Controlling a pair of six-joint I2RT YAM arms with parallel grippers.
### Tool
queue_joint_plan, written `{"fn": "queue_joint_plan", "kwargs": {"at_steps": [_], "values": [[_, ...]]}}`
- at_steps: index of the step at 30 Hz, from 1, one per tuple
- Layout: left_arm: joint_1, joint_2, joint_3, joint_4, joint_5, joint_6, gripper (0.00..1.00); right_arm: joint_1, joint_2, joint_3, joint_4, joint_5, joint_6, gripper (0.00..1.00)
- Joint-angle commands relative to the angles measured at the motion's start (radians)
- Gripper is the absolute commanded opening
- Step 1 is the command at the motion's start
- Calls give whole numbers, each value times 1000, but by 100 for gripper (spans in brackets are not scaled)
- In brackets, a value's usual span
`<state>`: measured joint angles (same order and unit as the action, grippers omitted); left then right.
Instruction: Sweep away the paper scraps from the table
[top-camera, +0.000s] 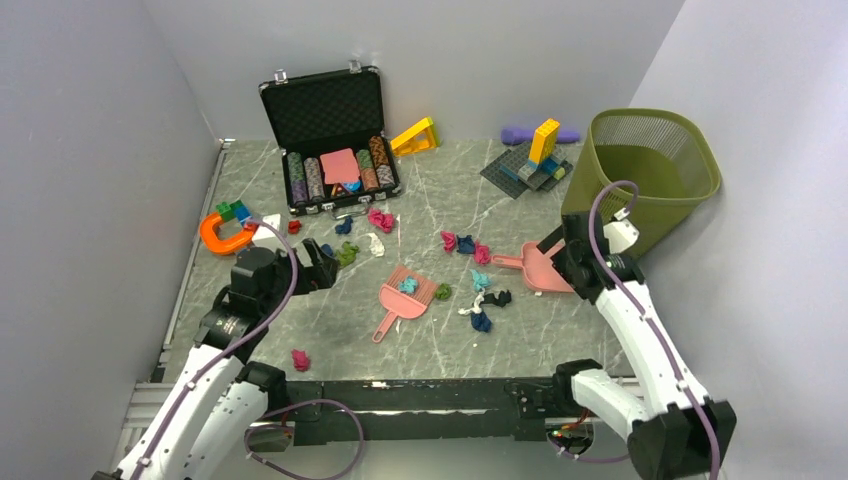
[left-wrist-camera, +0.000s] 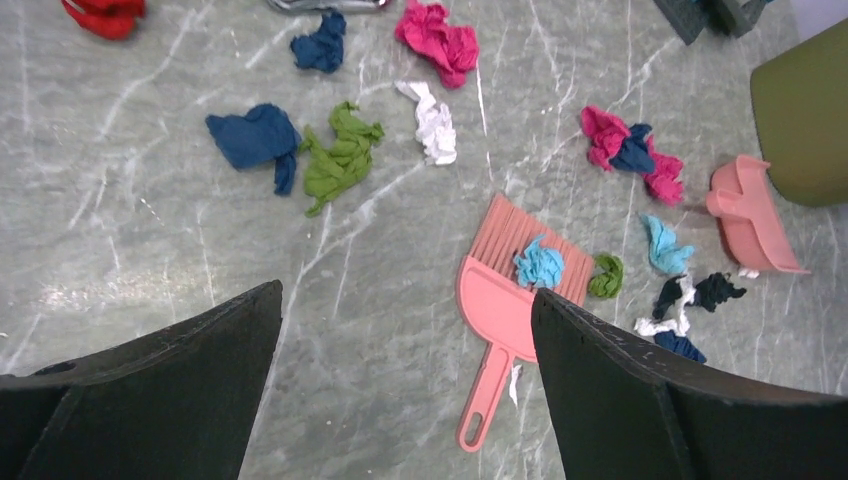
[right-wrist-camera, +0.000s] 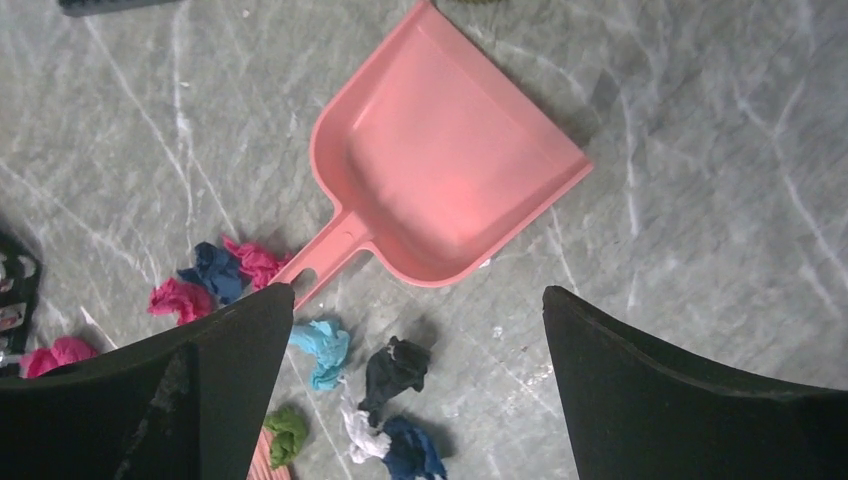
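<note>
Sweeping not yet started. Paper scraps (top-camera: 481, 320) seen spread all over table (top-camera: 440, 350). Dustpan (right-wrist-camera: 450, 180) seen empty. Brush (left-wrist-camera: 500, 300) not yet picked up, one teal scrap on it. Left gripper (left-wrist-camera: 407, 290) spread wide, nothing held. Right gripper (right-wrist-camera: 417, 291) spread wide above dustpan, nothing held.

1. Passable: bare stretch of grey marble table (top-camera: 470, 350), front centre.
2. Obstacle: pink plastic hand brush (top-camera: 405, 295), flat mid-table.
3. Obstacle: olive mesh waste basket (top-camera: 672, 207), right rear corner.
4. Obstacle: open black chip case (top-camera: 325, 110), rear left.
</note>
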<state>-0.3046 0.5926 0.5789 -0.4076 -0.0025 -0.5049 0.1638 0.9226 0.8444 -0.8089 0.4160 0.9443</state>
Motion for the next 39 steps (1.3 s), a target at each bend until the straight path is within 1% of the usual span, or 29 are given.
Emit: {"fn": "queue_joint_plan", "kwargs": {"at_steps": [1,3,7,10,12,14,16,19,21,24,26,28,31,33,39], "values": [[0,3,-29,107,48,-28,98,-4,127,83,-15,-52,173,100],[-2,5,-37,121,49,-23,98,-4,190,112,-25,-101,225,100],[-5,15,-57,145,73,-20,98,12,260,110,40,-193,312,99],[-12,27,-71,156,108,-17,98,55,308,112,76,-184,364,98],[-52,31,-73,150,89,-17,98,93,349,132,81,-176,383,98],[-146,35,-75,137,14,-23,98,136,389,153,88,-174,386,99],[-290,51,-75,120,-87,-30,99,171,420,166,117,-200,363,100],[-453,116,-64,94,-224,-46,99,195,448,166,160,-238,317,100],[-557,182,-50,89,-315,-49,99,196,438,148,208,-275,271,100],[-699,314,-25,107,-440,-15,94,197,389,119,243,-275,237,100],[-763,420,2,104,-515,5,90,196,347,101,253,-258,213,100],[-796,521,36,104,-535,22,87,197,309,88,260,-240,182,100],[-813,646,80,111,-527,27,83,196,259,77,257,-215,147,100],[-814,689,87,126,-510,15,81,197,229,71,259,-205,134,100],[-814,765,98,151,-462,-2,65,195,166,48,268,-182,107,100]]}}
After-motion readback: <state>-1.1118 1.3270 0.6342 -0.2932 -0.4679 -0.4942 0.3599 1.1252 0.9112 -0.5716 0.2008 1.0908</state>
